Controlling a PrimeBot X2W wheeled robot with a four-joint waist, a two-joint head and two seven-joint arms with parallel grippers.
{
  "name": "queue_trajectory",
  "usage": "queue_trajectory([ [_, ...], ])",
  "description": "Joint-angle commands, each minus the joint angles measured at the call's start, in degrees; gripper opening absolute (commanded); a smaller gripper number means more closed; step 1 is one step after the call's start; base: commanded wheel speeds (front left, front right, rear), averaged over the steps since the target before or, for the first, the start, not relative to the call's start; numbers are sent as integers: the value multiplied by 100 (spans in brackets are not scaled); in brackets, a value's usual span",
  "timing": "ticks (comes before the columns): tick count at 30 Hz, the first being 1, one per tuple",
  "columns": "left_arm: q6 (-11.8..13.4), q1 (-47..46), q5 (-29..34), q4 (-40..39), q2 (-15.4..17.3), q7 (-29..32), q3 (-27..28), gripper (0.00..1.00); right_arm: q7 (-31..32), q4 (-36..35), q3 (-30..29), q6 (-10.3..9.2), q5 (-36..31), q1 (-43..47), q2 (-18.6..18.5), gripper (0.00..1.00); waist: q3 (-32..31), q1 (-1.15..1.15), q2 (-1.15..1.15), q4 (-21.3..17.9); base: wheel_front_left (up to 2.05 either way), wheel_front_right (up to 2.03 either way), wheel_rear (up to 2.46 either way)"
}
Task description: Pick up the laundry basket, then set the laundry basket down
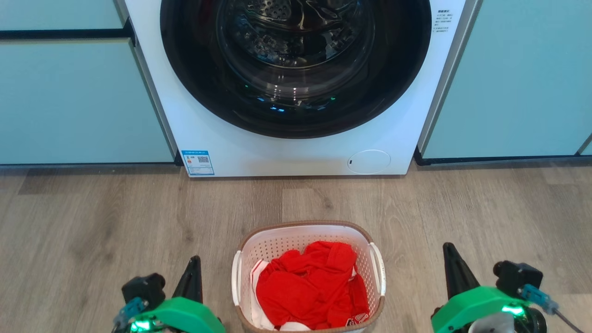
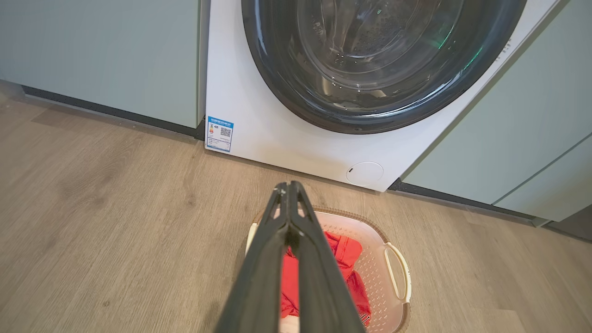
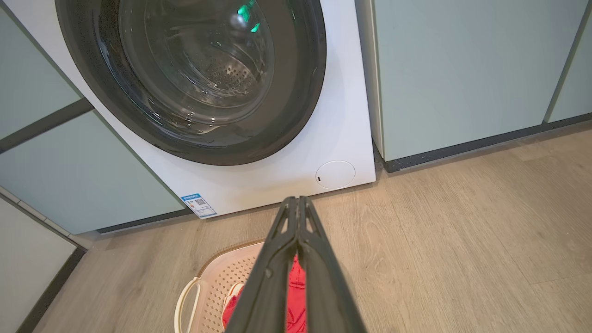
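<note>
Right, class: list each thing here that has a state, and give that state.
laundry basket: upright on the floor, ungrasped, loaded.
red clothes: crumpled inside the basket.
washing machine door: shut.
left gripper: shut, empty.
right gripper: shut, empty.

1. The basket is small, white and rounded-rectangular, with perforated walls, a brown rim band and a white handle on each side.
2. It stands upright on the wood floor, in front of the washer and apart from it.
3. It holds crumpled red cloth, with a little white fabric at the edges, lying below the rim.
</note>
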Motion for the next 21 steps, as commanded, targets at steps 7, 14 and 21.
queue_trajectory([
  [7, -103, -394, -541, -222, 42, 120, 235, 0, 147, -154, -105, 9, 553, -344, -87, 0, 27, 0, 0, -13, 0, 0, 0],
  [14, -174, -434, -985, -247, 51, 225, 356, 0, 246, -148, -174, 11, 1005, -389, -101, 0, 52, 0, 0, -25, 0, 0, 0],
  [21, -245, -471, -1429, -270, 59, 333, 481, 0, 348, -141, -246, 14, 1455, -435, -114, 0, 78, 0, 0, -37, 0, 0, 0],
])
